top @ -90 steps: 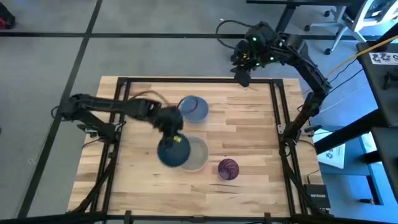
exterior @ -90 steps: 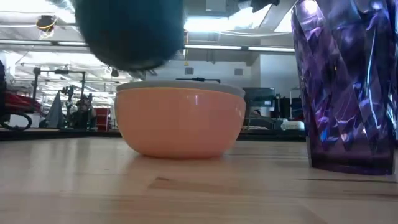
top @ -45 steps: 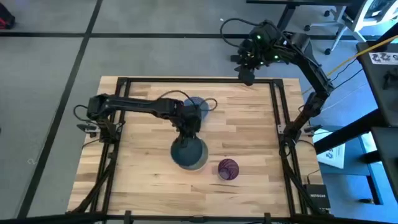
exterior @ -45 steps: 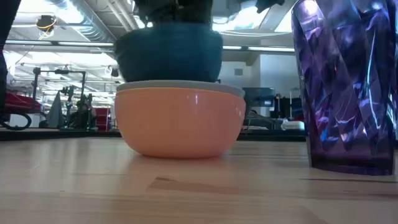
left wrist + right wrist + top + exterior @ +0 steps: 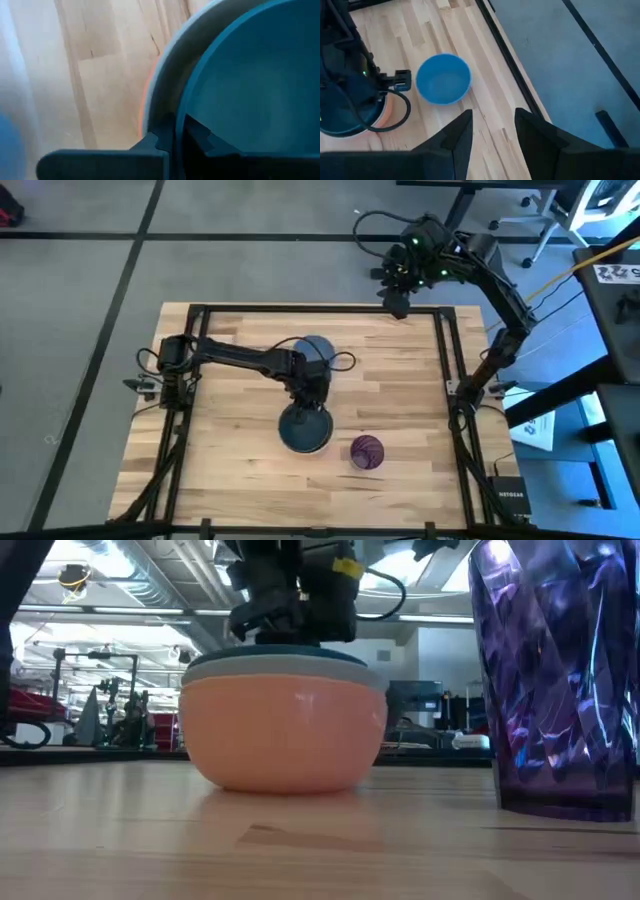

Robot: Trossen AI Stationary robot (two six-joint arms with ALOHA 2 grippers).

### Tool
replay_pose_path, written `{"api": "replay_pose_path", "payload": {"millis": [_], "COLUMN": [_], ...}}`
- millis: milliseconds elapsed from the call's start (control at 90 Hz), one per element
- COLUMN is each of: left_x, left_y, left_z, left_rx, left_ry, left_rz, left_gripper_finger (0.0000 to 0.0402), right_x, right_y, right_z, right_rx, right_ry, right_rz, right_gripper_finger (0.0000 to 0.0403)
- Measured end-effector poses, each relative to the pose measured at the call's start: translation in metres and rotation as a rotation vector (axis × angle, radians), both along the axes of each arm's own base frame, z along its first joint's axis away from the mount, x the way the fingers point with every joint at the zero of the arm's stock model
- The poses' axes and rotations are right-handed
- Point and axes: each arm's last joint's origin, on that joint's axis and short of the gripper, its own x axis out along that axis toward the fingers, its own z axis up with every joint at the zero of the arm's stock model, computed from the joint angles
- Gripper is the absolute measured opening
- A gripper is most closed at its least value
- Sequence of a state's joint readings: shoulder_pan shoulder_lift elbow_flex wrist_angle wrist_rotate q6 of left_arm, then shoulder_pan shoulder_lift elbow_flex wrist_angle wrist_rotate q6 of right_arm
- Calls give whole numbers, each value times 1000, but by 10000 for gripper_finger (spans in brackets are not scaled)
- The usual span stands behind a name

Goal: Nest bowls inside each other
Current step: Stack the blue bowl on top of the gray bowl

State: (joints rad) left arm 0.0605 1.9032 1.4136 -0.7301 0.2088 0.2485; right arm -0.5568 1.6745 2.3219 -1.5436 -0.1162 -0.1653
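A dark teal bowl (image 5: 305, 432) sits nested in a grey-beige bowl (image 5: 285, 672), which sits in an orange bowl (image 5: 285, 735) standing on its base on the table. My left gripper (image 5: 178, 137) is over the stack's far side, shut on the teal bowl. A light blue bowl (image 5: 443, 79) stands alone on the table just beyond the stack, partly under the left arm in the high view. My right gripper (image 5: 492, 130) hangs open high over the table's far right edge, holding nothing. My left gripper has the teal bowl's rim (image 5: 178, 112) on the bowl's far side, with one finger (image 5: 202, 137) inside the bowl and the other finger (image 5: 152, 145) outside it. The fingers come from above, pointing down. The bowl sits level inside the grey-beige bowl.
A purple faceted cup (image 5: 367, 451) stands right of the stack, near the table's front. A black frame (image 5: 445, 340) runs around the tabletop. Bare wood lies at the table's left and right.
My left gripper has carried the teal bowl toward the table's right, from beside the stack to over it, then down. The bowl, held clear above the grey-beige bowl before, now sits inside it with only its rim showing.
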Motion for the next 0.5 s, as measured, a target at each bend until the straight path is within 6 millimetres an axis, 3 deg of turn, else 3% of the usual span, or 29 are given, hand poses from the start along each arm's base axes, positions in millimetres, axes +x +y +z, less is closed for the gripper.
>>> {"api": "replay_pose_path", "payload": {"millis": [500], "left_x": [-4], "left_y": [2], "left_z": [13], "left_rx": [8], "left_ry": [-7], "left_rz": [11], "left_gripper_finger": [96], "right_x": [1], "right_y": [-1], "right_z": [1], "right_rx": [-13], "right_ry": [-8], "right_rz": [8], "right_gripper_finger": [134]}}
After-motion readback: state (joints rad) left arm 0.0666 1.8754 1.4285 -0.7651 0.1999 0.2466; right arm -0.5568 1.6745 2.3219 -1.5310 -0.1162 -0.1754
